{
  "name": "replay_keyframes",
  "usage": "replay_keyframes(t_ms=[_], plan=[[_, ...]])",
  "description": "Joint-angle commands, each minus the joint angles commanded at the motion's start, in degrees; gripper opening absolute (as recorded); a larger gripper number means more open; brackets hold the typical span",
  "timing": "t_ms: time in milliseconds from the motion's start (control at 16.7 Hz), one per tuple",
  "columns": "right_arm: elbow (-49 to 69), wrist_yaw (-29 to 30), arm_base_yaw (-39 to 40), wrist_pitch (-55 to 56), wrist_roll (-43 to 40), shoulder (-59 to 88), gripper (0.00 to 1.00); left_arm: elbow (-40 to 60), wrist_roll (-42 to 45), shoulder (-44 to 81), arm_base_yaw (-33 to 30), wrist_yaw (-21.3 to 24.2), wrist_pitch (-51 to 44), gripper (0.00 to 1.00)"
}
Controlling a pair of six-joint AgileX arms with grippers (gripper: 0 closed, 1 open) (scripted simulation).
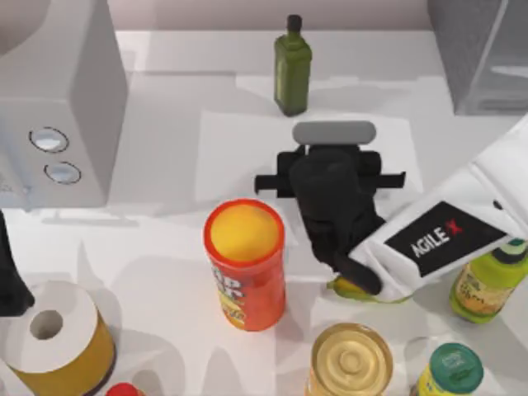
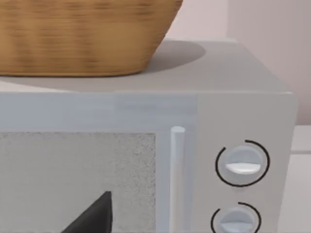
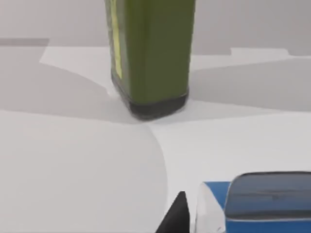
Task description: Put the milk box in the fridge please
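One arm working — right gripper [image 1: 334, 177] low at mid-worktop [image 1: 181, 115], milk box [image 3: 257, 204] at its jaws; grip cannot be told. Green bottle [image 1: 292, 66] beyond. Left arm parked facing the microwave [image 2: 243, 111].

The milk box [image 3: 265, 206] is showing its blue top in the right wrist view. The fridge [image 1: 483, 54], dark grey and speckled, is standing at the table's two o'clock corner.
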Motion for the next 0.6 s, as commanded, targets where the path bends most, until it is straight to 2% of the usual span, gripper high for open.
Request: replay_keyframes(t_ms=[600], plan=[[4.32, 0.24, -0.3, -21.48, 0.32, -16.41, 0.0, 0.0, 0.0, 0.0, 0.0, 0.0, 0.0, 1.0]])
